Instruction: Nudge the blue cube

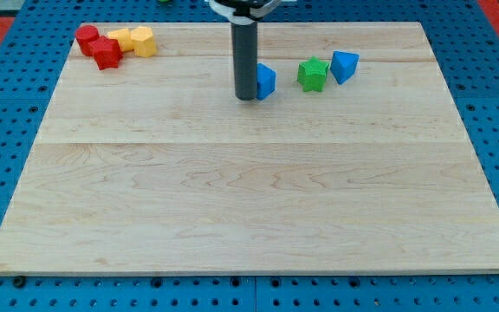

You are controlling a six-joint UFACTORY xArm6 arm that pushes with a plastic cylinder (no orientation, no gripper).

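The blue cube (266, 81) sits on the wooden board near the view's top, just right of centre. My rod comes down from the top edge and my tip (246, 97) rests on the board right against the cube's left side, partly hiding it. A green star-shaped block (314, 74) lies to the cube's right, and a blue triangular block (345, 65) lies right of that.
At the view's top left are a red cylinder (87, 36), a red star-shaped block (106, 52), a yellow block (122, 38) and a yellow hexagonal block (143, 41), clustered together. The wooden board (249, 199) lies on a blue perforated table (7, 130).
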